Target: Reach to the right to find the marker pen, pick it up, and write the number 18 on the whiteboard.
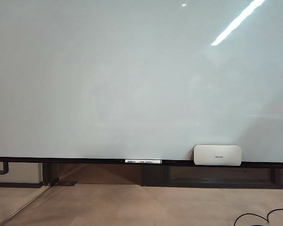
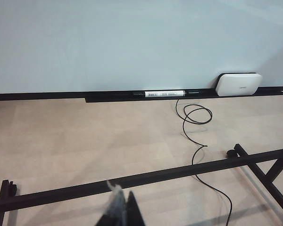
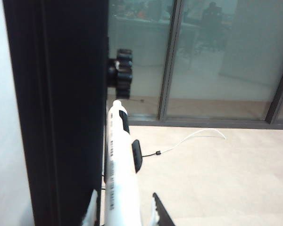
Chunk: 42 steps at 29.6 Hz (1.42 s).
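Your right gripper stands beside the tall black post at the edge of the whiteboard, its two toothed fingers closed on the white barrel of the marker pen. The pen runs up along the post, touching or just beside it, its clip turned away from the post and its far end just below a black ribbed knob that juts from the post. Beyond the post, glass partitions and a thin white cable on the floor fill the background.

Your left gripper hangs low over the pale floor, well apart from the whiteboard; only blurred dark tips show at the frame's edge, seemingly close together, though you cannot tell for certain how the jaws stand.

In the exterior view neither arm appears. The whiteboard's surface is bare, with no strokes on it, only a bright ceiling-light reflection. On the whiteboard's dark lower rail lie a white barcode-labelled marker and, further along the rail, a white rounded eraser leaning against the board. A black cable loops across the floor below the rail.
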Available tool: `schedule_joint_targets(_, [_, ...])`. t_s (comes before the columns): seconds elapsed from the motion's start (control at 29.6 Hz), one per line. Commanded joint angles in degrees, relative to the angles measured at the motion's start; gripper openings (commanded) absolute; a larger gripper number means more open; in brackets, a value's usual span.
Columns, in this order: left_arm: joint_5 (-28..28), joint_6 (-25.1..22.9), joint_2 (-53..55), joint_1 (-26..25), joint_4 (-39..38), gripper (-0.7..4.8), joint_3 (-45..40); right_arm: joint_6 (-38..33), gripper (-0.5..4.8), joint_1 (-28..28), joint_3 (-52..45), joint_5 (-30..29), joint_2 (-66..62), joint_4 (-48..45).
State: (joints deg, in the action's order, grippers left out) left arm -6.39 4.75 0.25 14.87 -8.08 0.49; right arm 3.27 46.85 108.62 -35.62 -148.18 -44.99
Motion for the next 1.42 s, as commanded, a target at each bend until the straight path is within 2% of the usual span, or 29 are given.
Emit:
schedule_joint_targets(0.03, [0.2,0.2,0.1,0.0,0.5,-0.05,0.0,0.0,1.48,-0.2,0.3,0.1,0.4,-1.8])
schedule_joint_targets(0.13, [0.2,0.2,0.1,0.0,0.4,-0.05,0.0,-0.1,1.33,-0.2,0.3,0.1,0.4,-1.9])
schedule_joint_targets(0.3, [0.2,0.1,0.1,0.0,0.4,-0.05,0.0,-0.1,-0.01,-0.2,0.3,0.1,0.4,-1.5])
schedule_joint_targets(0.47, [-0.3,0.2,0.1,0.0,0.5,-0.05,0.0,-2.4,-0.02,-0.2,0.3,0.2,0.9,-1.5])
schedule_joint_targets(0.67, [-3.5,0.2,0.1,0.1,1.7,-0.05,0.0,-4.7,-0.02,0.0,-1.7,4.9,5.0,-0.8])
schedule_joint_targets(0.81, [-5.9,0.2,0.1,0.1,1.7,-0.05,0.1,-4.3,-0.02,0.7,-4.4,6.3,11.6,6.7])
schedule_joint_targets(1.01, [-7.3,3.0,0.1,0.1,2.6,-0.05,0.3,-1.7,-0.02,3.1,-14.0,10.1,25.0,14.6])
schedule_joint_targets(1.15, [-7.7,2.5,0.1,0.1,3.0,-0.05,1.4,-1.7,-0.02,3.7,-20.4,10.3,33.2,19.2])
schedule_joint_targets(1.25, [-7.6,2.8,0.1,0.1,3.0,-0.05,3.2,-1.8,-0.02,3.4,-28.8,10.5,41.9,20.8])
schedule_joint_targets(1.35, [-7.8,2.8,0.1,0.1,3.1,-0.05,4.7,-4.9,-0.02,2.7,-34.8,10.7,48.6,23.1])
schedule_joint_targets(1.42, [-9.3,4.8,0.1,0.1,3.7,-0.05,5.2,-6.5,-0.02,1.2,-39.3,10.7,53.4,25.4])
